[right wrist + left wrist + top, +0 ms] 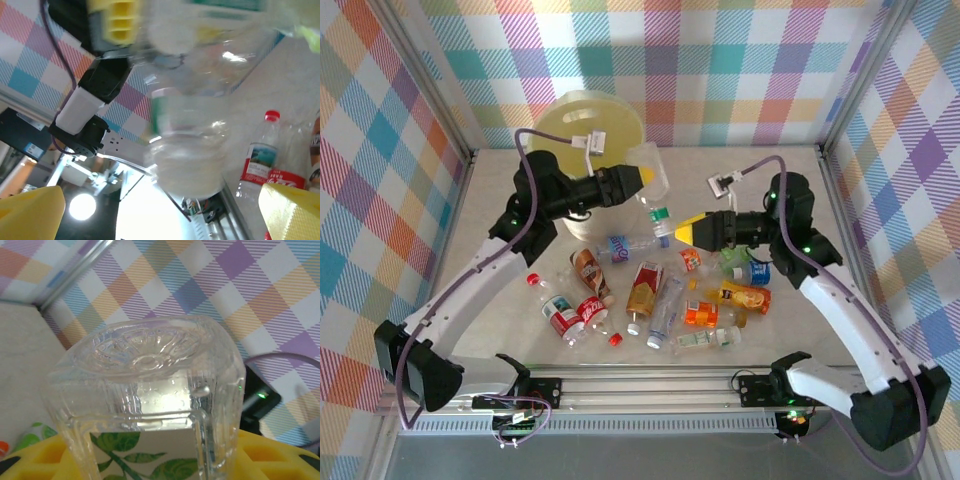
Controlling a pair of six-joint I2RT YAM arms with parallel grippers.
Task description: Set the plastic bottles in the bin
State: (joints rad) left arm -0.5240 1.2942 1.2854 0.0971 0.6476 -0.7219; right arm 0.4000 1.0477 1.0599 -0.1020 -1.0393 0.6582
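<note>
- Presently, a clear bottle (658, 180) with a green leaf label is clamped between the fingers of the left gripper (643, 178) and held in the air just beside the bin (570, 120).
- The right gripper (674, 234) is spread wide with nothing held, near that bottle's clear end.
- The other bottles (645, 288) are scattered on the table (692, 165) in front of the bin.

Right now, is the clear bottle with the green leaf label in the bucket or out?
Out. The left hand grips the bottle in the air at the bin's right edge, not inside it.
</note>
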